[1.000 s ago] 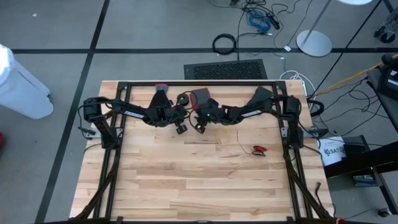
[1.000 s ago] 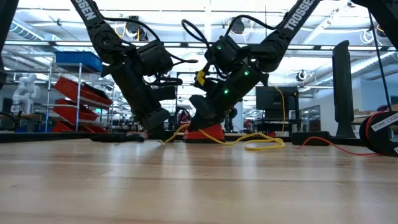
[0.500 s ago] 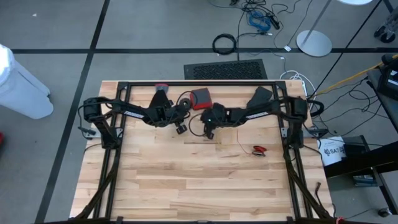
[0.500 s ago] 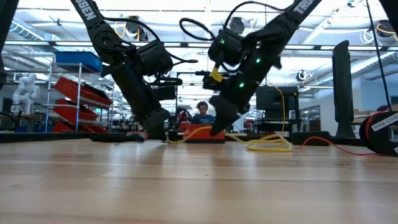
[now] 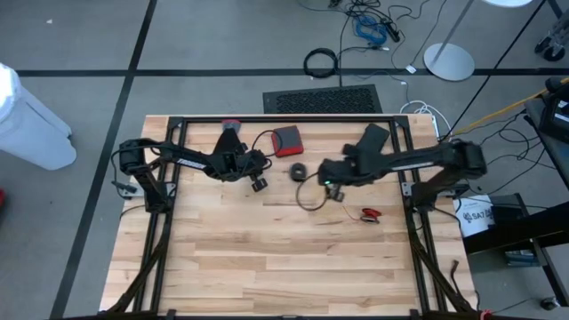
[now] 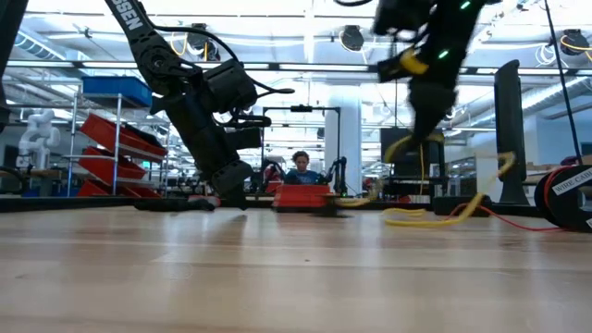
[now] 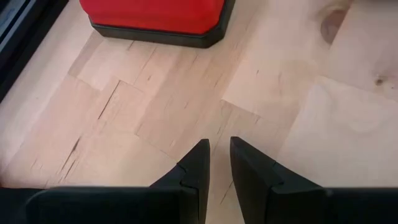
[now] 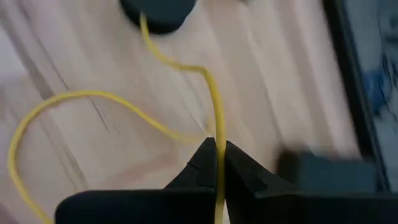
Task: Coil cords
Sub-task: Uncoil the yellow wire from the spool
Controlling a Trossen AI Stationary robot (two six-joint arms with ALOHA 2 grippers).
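Wooden table with a black frame around it, workshop room behind with shelving and a seated person far back in the low view. Yellow cord is thin and long; in the right wrist view it runs from a dark round piece in a wavy line straight into the right gripper, with a second strand looping wide off to one side. Fingers pressed together, pinching the yellow cord between the tips. From above, right gripper sits near the table's middle, slightly toward the right side, and the arm's own black cable forms a small loop just beside it on the left-arm side. Low view shows the cord's loose part lying flat on the table, long axis roughly across the table, one end lifted up toward the raised right arm. Small red-tipped piece lies on the table near the right gripper, apart from it. Red box sits toward the table's back edge. Left gripper is low over the table left of centre, close to the red box, fingers slightly apart with a narrow gap, nothing between them.
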